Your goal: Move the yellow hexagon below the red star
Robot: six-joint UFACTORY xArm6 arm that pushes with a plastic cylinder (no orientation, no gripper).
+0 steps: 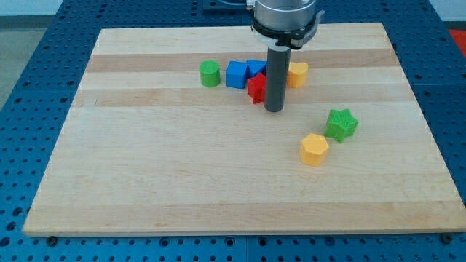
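A green cylinder (pixel 210 73) is seen at the cluster's left, a blue cube (pixel 236 74) just beside it, another blue block (pixel 255 68) behind. A green star (pixel 341 124) sits apart on the table (pixel 182 182).

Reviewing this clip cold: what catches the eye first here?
The dark rod, my tip, stands just right of the red star in a cluster near the view's top, with two blue blocks, a green cylinder and a yellow block. The yellow hexagon sits apart, lower right, beside a green star.
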